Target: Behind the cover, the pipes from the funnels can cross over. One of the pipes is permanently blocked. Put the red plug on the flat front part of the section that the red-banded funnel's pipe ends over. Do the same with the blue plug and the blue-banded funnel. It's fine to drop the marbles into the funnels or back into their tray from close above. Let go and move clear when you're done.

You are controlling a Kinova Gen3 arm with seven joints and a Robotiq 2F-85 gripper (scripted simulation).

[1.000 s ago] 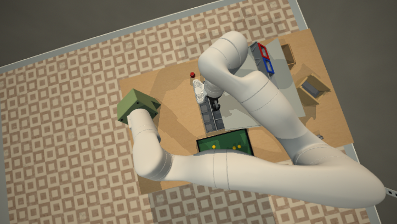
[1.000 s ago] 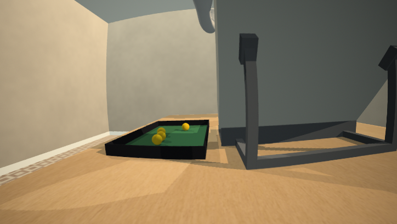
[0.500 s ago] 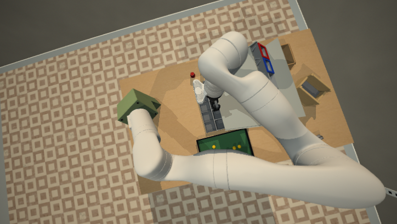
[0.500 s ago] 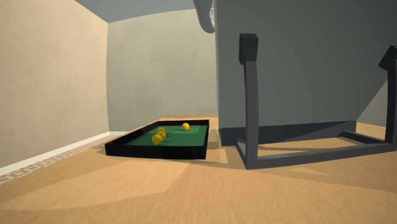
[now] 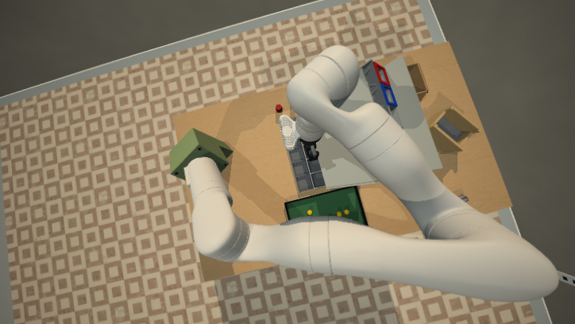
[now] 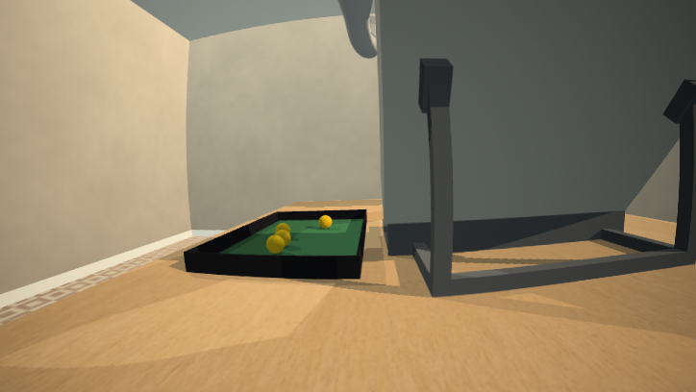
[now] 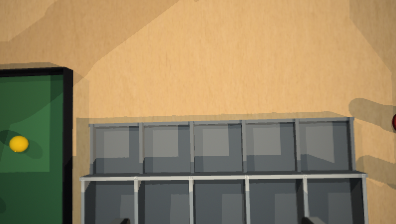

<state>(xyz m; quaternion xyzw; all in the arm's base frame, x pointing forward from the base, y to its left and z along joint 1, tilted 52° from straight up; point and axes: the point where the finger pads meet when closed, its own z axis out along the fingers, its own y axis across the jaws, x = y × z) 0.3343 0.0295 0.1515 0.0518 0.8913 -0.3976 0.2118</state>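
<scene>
Arm (image 5: 374,253), white, angled over the desk (image 5: 249,160) (image 6: 272,321) (image 7: 225,60). Claw (image 5: 311,151) (image 7: 215,221), one: fingers wide apart, grasping nothing, above the grey sectioned tray (image 5: 307,171) (image 7: 223,176). Red plug (image 5: 279,108) (image 7: 394,122), one: on the desk, near the tray's end. Marbles, yellow: in the green-floored tray (image 5: 322,206) (image 6: 321,266) (image 7: 68,150).

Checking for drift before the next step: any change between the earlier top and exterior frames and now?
Nothing visibly moved, and nothing was taken or let go. The arm holds its pose; the marbles lie in the tray as before, and the red plug stays put.
</scene>
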